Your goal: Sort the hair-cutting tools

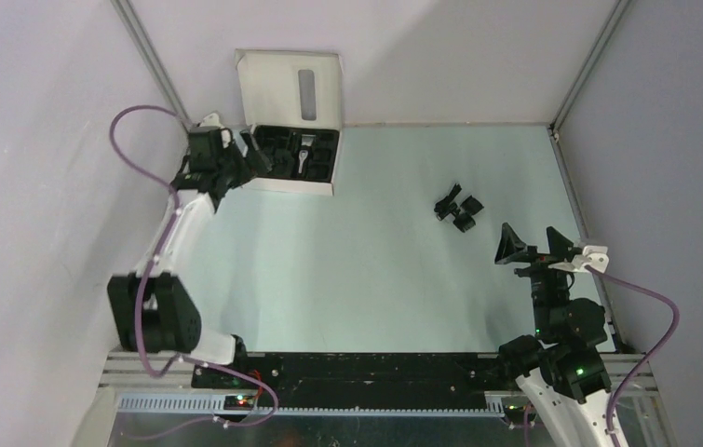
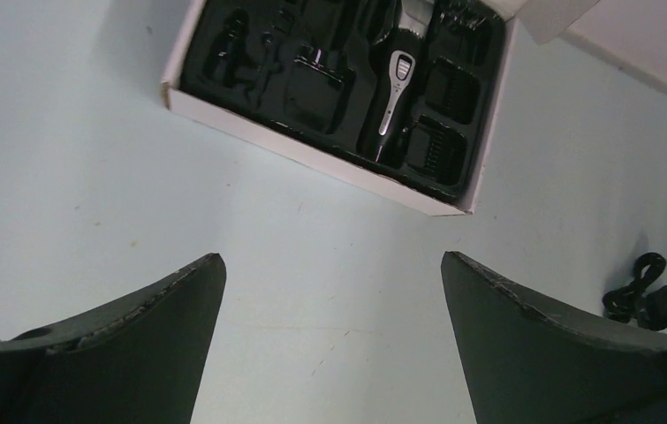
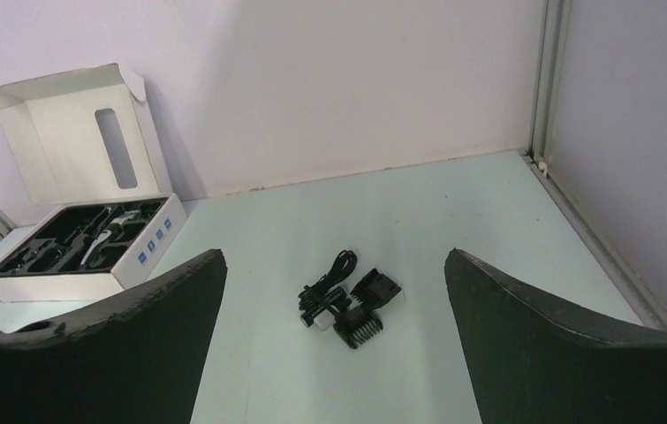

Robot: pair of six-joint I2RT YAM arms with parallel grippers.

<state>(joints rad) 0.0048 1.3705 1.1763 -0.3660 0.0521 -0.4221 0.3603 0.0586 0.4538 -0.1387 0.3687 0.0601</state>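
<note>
A white box with a black tray [image 1: 315, 185] stands at the back left. In the left wrist view the slim silver-and-black clipper [image 2: 394, 97] lies in the tray [image 2: 312, 155] beside black comb attachments [image 2: 436, 146]. Loose black attachments [image 1: 457, 209] and a coiled black cable lie on the table right of centre; the right wrist view shows two combs [image 3: 360, 323] and the cable [image 3: 329, 279]. My left gripper [image 1: 252, 154] is open and empty at the box's left end. My right gripper [image 1: 534, 244] is open and empty, just near and right of the loose pile.
The box's white lid [image 1: 291, 88] leans open against the back wall. Metal frame posts [image 1: 588, 67] run along the right wall and the back left corner. Purple cables loop off both arms.
</note>
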